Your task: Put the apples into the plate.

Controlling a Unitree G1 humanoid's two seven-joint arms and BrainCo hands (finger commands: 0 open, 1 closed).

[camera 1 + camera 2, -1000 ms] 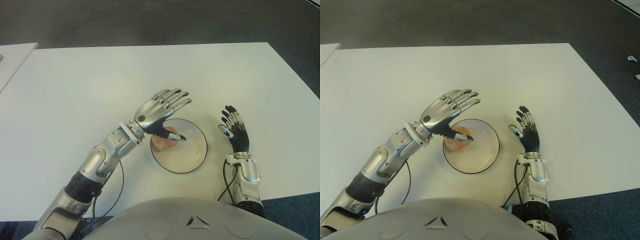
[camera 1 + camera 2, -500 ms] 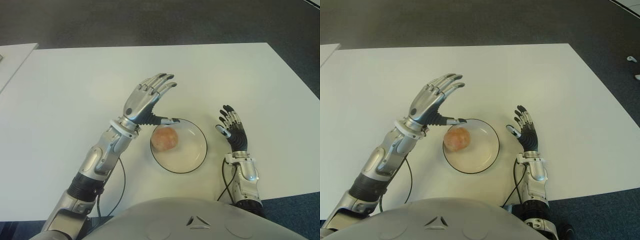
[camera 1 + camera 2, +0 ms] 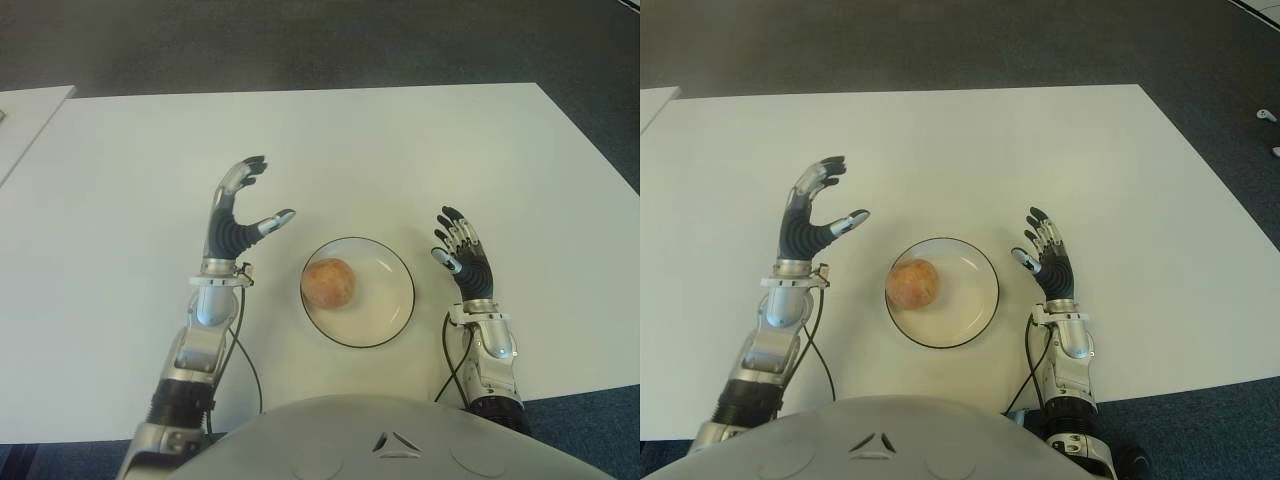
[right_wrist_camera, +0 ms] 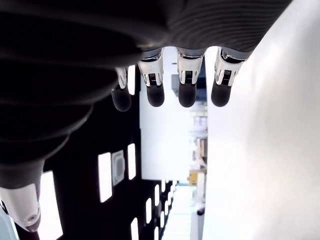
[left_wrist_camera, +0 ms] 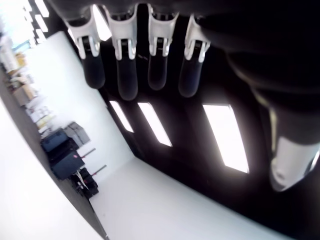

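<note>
- We see the round reddish-yellow apple [image 3: 329, 284] in the black-rimmed white plate [image 3: 390, 310], left part.
- Left hand [image 3: 235, 213] at its 10 o'clock, fingers spread, empty.
- Right hand [image 3: 460, 253] at 3 o'clock, spread, empty.

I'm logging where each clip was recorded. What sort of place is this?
Probably an office or lab: a plain white table on dark grey carpet, with long ceiling light panels in the left wrist view.

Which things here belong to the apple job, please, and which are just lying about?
Job: apple, lying in the plate; left hand, open, left of the plate; right hand, open, right of it.
Lying about: white table; small side table.
</note>
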